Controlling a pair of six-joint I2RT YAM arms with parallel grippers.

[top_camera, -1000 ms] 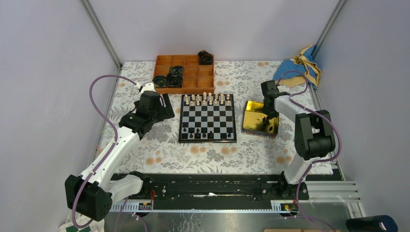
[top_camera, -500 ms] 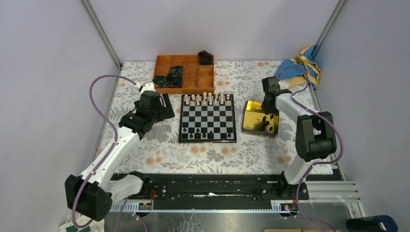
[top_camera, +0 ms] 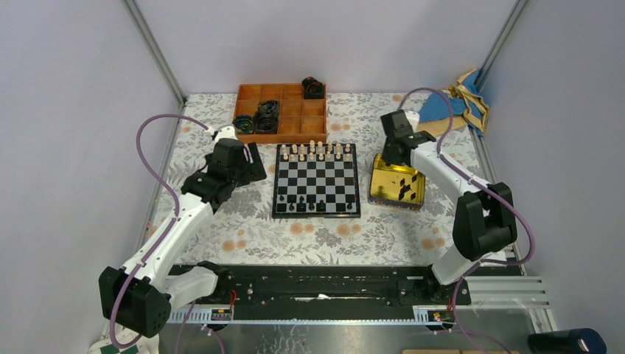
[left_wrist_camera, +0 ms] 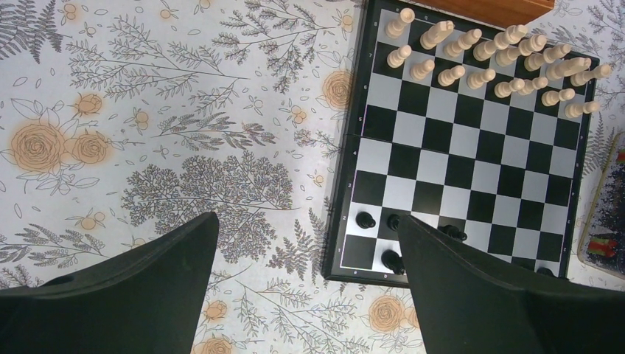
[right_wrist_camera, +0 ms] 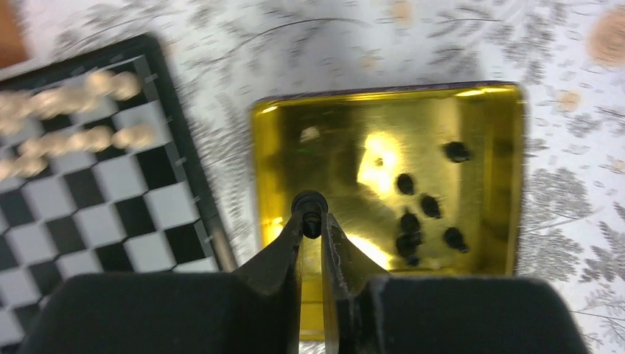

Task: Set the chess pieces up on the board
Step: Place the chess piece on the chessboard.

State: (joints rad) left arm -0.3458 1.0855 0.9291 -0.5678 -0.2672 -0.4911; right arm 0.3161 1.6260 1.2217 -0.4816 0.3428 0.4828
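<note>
The board [top_camera: 317, 181] lies mid-table, with cream chessmen on its far two rows and several black chess pieces [top_camera: 302, 206] on its near rows, also in the left wrist view [left_wrist_camera: 365, 219]. More black pieces [right_wrist_camera: 410, 221] lie in a gold tin [top_camera: 413, 193] right of the board. My right gripper [right_wrist_camera: 311, 214] is shut on one black chess piece [right_wrist_camera: 310, 203] and holds it above the tin's left part [right_wrist_camera: 280, 147]. My left gripper [left_wrist_camera: 306, 254] is open and empty, hovering over the cloth by the board's near left corner [left_wrist_camera: 354, 258].
An orange compartment tray [top_camera: 291, 122] with black coiled rings [top_camera: 265, 114] stands behind the board. A blue and tan cloth heap [top_camera: 457, 99] lies at the far right corner. The floral tablecloth [top_camera: 243, 228] covers the table. Frame posts stand at the back corners.
My right gripper has risen out of the tin with a black piece and swung left and toward the far side. The left arm has not moved.
</note>
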